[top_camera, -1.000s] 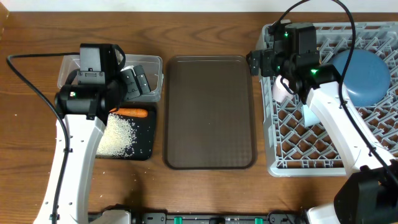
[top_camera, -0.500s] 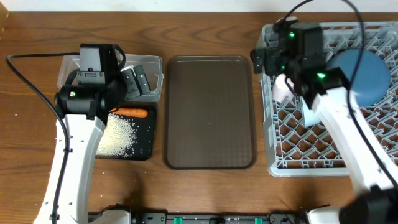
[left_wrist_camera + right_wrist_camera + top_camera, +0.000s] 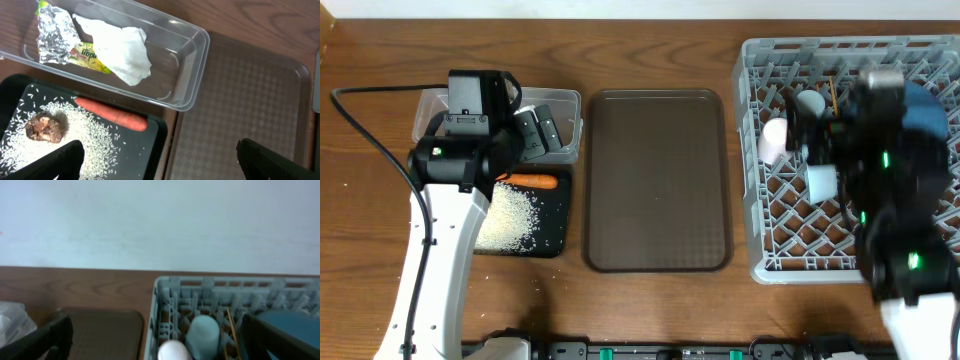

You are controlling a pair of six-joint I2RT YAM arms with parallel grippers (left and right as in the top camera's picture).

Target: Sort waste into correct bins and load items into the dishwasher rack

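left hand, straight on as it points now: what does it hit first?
Left hand likely meets the right rim of the black tray, just past the carrot. Depth unclear: it might reach the brown tray instead.

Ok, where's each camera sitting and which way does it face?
Overhead: above the table, straight down on clear tub, black tray, brown tray, rack; left arm, right arm show.
Left wrist: looking down on clear tub and black tray; left fingers at bottom corners.
Right wrist: facing level toward the wall over the rack; right fingers at bottom corners.
Shared: all show the brown tray.
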